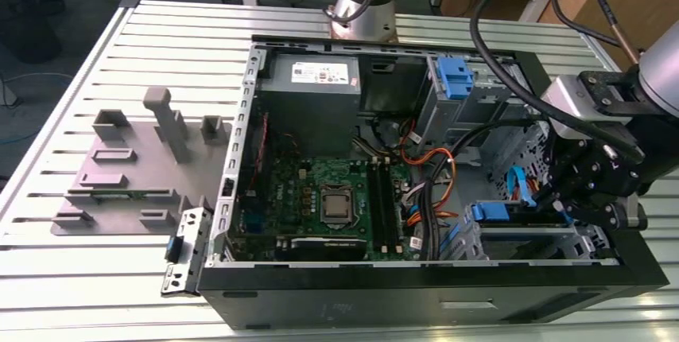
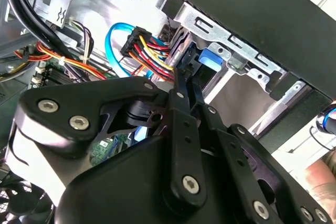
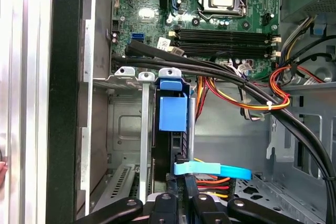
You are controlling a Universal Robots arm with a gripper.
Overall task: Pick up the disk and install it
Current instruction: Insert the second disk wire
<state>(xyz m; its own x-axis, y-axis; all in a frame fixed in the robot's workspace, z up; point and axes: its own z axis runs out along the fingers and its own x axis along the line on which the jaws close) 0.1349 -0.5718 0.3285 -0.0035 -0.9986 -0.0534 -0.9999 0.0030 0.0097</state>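
Since the gripper (image 1: 568, 205), lower right in the exterior view, looks pinched narrow on the disk (image 1: 490, 212), you've got it edge-on in the drive cage (image 1: 573, 240), long axis running straight out from its jaws.

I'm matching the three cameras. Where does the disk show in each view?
Exterior view: the disk, by its blue handle, in the drive bay at the exterior view's right.
First wrist view: edge-on between the bay's metal rails.
Second wrist view: next to the coloured wires.
Shared landmark: the blue cable.
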